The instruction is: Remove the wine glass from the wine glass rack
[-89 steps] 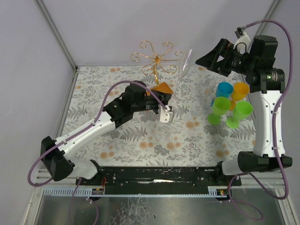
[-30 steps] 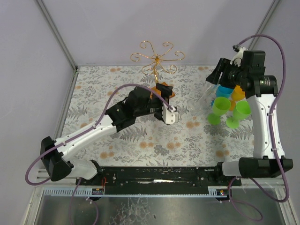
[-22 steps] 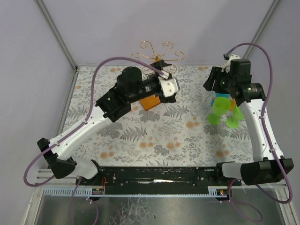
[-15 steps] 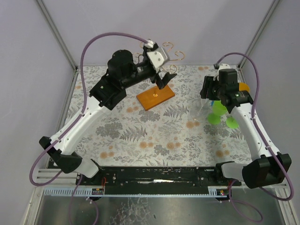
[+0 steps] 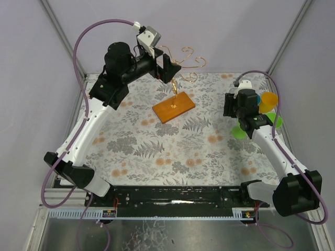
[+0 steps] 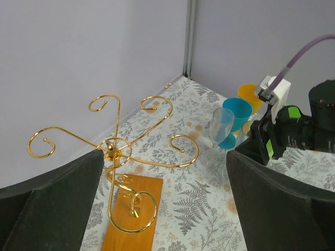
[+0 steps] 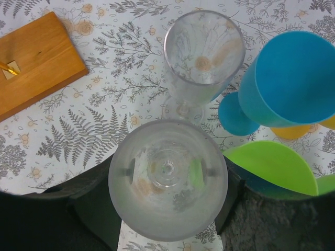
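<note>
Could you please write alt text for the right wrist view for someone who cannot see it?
A clear wine glass, seen from above, is gripped in the right end effector. Nearby on the table: a second clear glass, a blue cup, a green cup, the rack's orange base.

Bare tablecloth [image 5: 157,151] lies open between the wine glass rack [image 5: 174,106] and seemingly tight-packed coloured cups [image 5: 268,102].

Blue goblet [image 7: 293,78] beside green goblet [image 7: 272,167]

Plain pale lilac walls [image 5: 235,31] meet at metal corner posts [image 5: 63,37] around a fern-and-flower patterned tabletop [image 5: 172,151].
</note>
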### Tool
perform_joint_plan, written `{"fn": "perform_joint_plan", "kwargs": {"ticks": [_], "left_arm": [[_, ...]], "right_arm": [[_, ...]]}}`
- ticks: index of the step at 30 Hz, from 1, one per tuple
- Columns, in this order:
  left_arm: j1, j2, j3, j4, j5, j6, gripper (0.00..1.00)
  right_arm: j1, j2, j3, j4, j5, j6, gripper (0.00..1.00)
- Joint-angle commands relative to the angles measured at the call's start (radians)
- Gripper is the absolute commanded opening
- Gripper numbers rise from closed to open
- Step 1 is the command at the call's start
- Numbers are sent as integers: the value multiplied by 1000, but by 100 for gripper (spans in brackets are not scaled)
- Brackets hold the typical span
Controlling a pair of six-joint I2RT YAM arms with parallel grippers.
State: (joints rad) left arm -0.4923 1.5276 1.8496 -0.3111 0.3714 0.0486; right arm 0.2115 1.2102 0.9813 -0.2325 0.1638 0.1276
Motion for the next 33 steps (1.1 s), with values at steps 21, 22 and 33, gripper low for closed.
{"fn": "perform_joint_plan", "kwargs": {"ticks": [21,22,33], "left_arm": [[81,-25,-12,28,29,-105,100],[84,-24,-10,29,28,-103,100],[173,-47,-34,65,-11,-124,100]], "right_arm": [[19,7,-111,249,16,-8,91],[19,2,-104,247,16,-3,99],[19,-76,6,181,-35,49,99]]}}
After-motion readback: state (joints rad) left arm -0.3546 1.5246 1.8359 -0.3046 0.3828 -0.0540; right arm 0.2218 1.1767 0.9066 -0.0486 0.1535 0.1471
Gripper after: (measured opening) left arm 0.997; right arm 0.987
